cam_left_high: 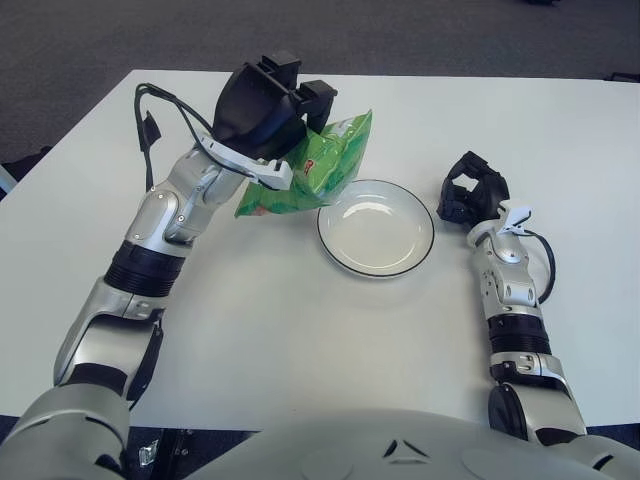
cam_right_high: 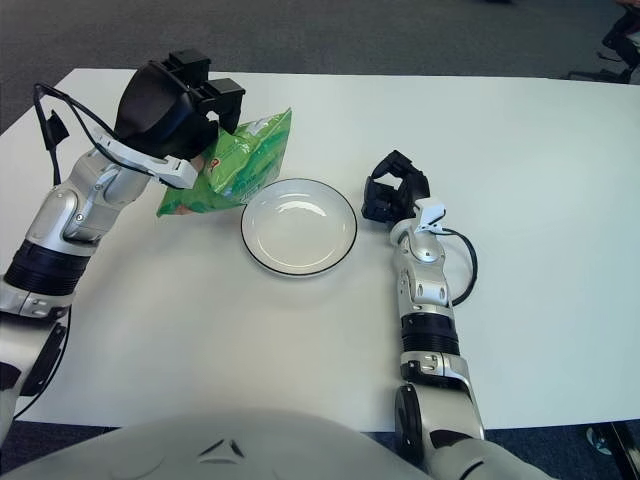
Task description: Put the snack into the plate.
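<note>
A green snack bag (cam_left_high: 320,168) hangs above the white table (cam_left_high: 300,330), gripped by my left hand (cam_left_high: 272,108), whose black fingers curl over its top. The bag's lower right corner reaches over the left rim of the white plate (cam_left_high: 376,228), which has a dark edge and holds nothing. My right hand (cam_left_high: 470,192) shows just right of the plate, fingers curled and holding nothing.
The table's far edge runs behind the hands, with dark carpet (cam_left_high: 400,35) beyond it. A black cable (cam_left_high: 150,120) loops off my left forearm. A thin cable (cam_left_high: 545,262) trails beside my right wrist.
</note>
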Tool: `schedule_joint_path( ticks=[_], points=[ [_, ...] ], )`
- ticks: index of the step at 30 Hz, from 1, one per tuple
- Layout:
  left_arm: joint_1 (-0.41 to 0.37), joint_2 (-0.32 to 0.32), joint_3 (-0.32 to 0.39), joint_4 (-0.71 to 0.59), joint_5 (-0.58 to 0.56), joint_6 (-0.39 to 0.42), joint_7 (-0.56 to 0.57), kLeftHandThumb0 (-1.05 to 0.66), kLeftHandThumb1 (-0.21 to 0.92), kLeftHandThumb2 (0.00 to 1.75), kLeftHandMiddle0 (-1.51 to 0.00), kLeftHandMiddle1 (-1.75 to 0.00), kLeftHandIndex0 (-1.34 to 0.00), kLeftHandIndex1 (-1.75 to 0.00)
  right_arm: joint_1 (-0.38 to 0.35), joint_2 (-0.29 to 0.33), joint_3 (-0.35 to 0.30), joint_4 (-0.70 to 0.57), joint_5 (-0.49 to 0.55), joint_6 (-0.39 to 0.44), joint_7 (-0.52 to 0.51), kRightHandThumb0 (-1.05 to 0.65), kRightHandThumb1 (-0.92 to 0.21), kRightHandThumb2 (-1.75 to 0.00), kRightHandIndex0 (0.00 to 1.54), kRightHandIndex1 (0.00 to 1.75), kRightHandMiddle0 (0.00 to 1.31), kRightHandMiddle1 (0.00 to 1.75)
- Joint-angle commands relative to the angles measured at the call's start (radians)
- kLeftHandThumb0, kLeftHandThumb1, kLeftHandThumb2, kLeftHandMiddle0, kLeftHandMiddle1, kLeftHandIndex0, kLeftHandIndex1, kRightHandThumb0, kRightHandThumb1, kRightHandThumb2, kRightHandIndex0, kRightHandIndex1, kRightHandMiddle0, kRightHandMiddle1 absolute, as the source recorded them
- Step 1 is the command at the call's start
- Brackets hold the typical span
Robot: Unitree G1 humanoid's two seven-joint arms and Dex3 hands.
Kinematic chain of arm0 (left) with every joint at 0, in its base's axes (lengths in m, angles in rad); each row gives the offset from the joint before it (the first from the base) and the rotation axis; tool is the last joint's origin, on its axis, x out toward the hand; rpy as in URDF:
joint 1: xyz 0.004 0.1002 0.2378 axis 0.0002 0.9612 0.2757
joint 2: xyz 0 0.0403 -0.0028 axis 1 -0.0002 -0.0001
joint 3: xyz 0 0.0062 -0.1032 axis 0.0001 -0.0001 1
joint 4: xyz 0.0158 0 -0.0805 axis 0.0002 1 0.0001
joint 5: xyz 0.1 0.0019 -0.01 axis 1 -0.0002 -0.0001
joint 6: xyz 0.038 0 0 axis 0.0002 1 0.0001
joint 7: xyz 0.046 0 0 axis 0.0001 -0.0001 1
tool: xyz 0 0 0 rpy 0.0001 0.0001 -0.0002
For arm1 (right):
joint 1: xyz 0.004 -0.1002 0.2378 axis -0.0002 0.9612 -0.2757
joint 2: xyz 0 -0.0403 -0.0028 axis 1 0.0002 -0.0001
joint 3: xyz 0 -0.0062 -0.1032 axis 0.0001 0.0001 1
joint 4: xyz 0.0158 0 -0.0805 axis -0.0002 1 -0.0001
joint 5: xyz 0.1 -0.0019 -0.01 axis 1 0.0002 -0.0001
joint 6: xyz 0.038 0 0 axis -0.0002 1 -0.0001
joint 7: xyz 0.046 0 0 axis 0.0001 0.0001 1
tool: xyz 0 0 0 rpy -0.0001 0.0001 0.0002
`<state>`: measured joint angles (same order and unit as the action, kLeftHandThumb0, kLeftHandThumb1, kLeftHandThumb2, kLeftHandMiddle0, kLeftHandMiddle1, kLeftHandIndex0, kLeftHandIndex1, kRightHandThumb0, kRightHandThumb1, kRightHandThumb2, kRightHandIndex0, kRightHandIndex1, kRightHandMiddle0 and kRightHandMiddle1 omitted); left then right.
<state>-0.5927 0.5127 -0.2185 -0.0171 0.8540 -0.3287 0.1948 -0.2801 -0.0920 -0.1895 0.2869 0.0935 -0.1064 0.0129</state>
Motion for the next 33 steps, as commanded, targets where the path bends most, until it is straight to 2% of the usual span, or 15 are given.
schedule_joint_path(
  ticks=[1,7,20,25,33],
  points=[
    [-0.029,-0.003,0.008,-0.012,-0.008,0.011,-0.026,0.57,0.09,1.59,-0.80,-1.75,-1.07,-1.75,0.085,0.008,-0.009,0.054,0.010,0.000,0.005,-0.51,-0.24,-1.41,1.32,1.75,0.68,1.75],
    [-0.040,-0.014,0.009,-0.012,0.009,0.022,-0.025,0.57,0.09,1.59,-0.79,-1.75,-1.06,-1.75,0.084,0.006,-0.010,0.053,0.010,0.005,0.008,-0.52,-0.23,-1.42,1.33,1.75,0.68,1.75],
    [-0.084,-0.082,-0.006,0.040,-0.016,0.006,0.022,0.57,0.09,1.59,-0.80,-1.75,-1.06,-1.75,0.084,0.002,-0.005,0.053,0.005,0.005,0.010,-0.52,-0.23,-1.42,1.33,1.75,0.68,1.75],
    [-0.083,-0.121,-0.004,0.012,-0.051,0.045,-0.031,0.57,0.08,1.60,-0.81,-1.75,-1.08,-1.75,0.084,0.003,-0.004,0.053,0.004,0.004,0.010,-0.52,-0.23,-1.42,1.33,1.75,0.68,1.75],
    [-0.108,-0.120,-0.022,0.027,-0.016,0.045,-0.043,0.58,0.07,1.62,-0.82,-1.75,-1.10,-1.75,0.086,0.008,-0.002,0.048,0.005,0.003,0.007,-0.52,-0.23,-1.42,1.33,1.75,0.68,1.75]
  ],
)
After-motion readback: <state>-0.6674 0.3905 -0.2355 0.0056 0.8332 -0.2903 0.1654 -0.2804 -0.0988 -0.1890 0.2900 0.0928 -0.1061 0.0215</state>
